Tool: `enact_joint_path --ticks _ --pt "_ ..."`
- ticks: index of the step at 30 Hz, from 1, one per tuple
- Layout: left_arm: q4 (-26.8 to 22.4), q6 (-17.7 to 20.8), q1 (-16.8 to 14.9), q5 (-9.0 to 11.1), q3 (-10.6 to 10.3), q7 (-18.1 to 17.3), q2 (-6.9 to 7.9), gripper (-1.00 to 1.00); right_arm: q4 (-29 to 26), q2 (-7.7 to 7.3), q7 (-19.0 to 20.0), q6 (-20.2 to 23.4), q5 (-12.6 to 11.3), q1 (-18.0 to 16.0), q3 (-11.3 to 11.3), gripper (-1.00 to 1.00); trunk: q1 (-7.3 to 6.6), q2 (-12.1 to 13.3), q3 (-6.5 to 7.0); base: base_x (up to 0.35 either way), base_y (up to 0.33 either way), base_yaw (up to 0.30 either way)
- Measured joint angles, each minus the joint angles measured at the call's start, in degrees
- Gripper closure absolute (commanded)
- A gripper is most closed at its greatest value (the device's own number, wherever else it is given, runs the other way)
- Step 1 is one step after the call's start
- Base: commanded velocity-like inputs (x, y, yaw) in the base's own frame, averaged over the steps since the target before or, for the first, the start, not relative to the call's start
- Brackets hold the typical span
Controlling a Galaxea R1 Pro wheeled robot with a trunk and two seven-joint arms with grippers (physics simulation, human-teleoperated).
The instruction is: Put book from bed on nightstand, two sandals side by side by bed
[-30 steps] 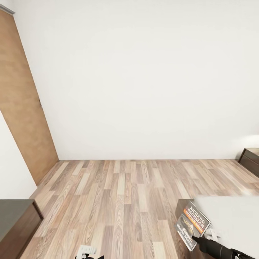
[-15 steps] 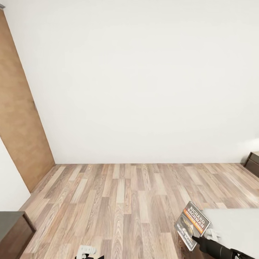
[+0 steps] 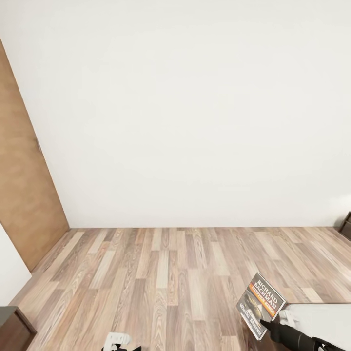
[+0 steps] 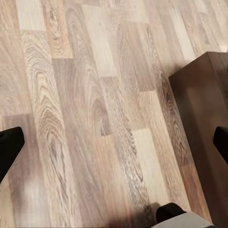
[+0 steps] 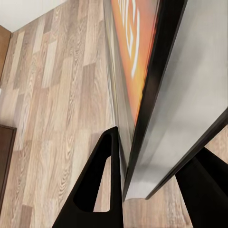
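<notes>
Currently the book is pinched at one corner by the right gripper, left gripper spread empty, so slippage is risked

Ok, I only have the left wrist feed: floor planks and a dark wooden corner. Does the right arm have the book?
Observer: Yes. In the right wrist view the right gripper has its jaws shut on the lower edge of the book.
Operator: Flat or upright?
Observer: Tilted up. In the head view its cover faces the camera, by the far left corner of the bed.
Operator: Any nightstand ahead?
Observer: Not that I can confirm. The head view has a bare white wall, a brown door at left, and a sliver of dark furniture at the far right edge, too little to identify.
</notes>
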Motion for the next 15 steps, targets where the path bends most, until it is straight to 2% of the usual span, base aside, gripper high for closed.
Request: enact_joint_path --ticks 10,12,15 --pt "0.0 0.0 0.0 0.0 -0.03 0.01 -0.07 -1.0 -0.05 0.0 -0.2 0.0 0.02 0.0 -0.01 1.0 0.0 0.0 0.0 0.331 0.0 0.0" --pt "0.0 0.0 0.02 0.0 -0.03 0.09 -0.07 -1.0 -0.05 0.0 -1.66 0.0 0.06 0.0 -0.09 1.0 0.0 0.0 0.0 0.331 0.0 0.0" --pt "0.0 -0.01 0.01 -0.02 -0.03 1.09 -0.16 -1.0 -0.08 -0.01 -6.69 0.02 0.11 0.0 -0.2 1.0 0.0 0.0 0.0 0.331 0.0 0.0"
